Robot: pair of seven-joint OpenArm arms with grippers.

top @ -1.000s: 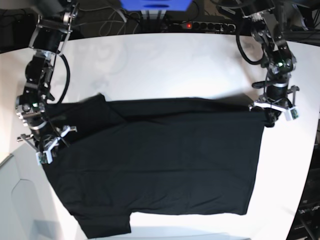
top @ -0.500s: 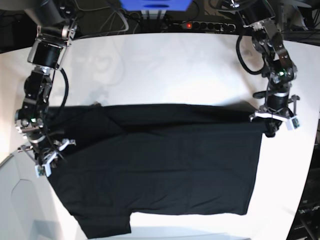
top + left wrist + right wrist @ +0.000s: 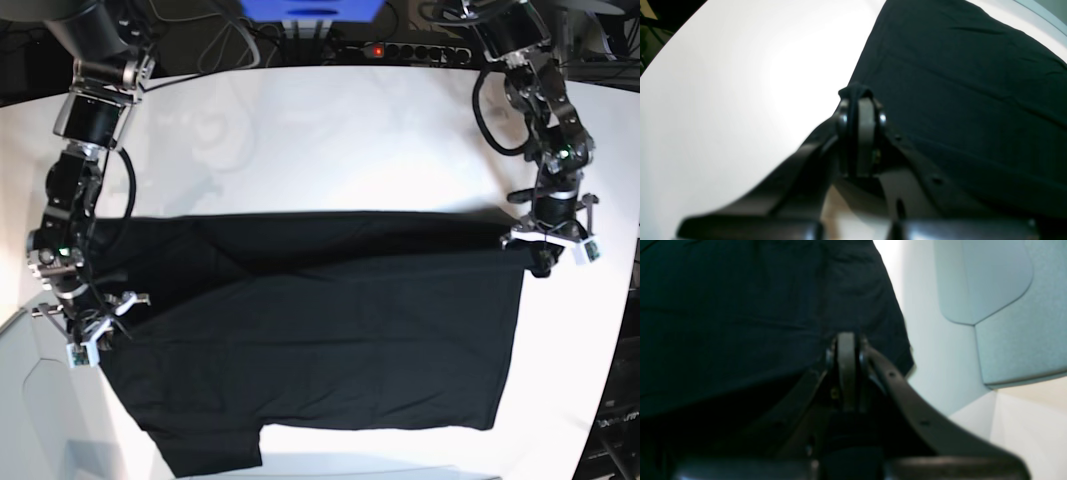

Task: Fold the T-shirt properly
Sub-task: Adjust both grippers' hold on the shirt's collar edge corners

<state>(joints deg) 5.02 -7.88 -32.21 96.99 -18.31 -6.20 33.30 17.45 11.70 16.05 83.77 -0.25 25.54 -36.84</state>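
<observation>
Both grippers are pinching corners of the large black cloth T-shirt lying across the white table: left gripper clamped on fabric, right gripper likewise.

Blurred near both wrist lenses: gripper housings. T-shirt cut off by wrist frame edges; print unseen.

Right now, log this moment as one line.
shirt: flat on table, far edge lifted | left gripper: shut on shirt corner | right gripper: shut on shirt edge
</observation>
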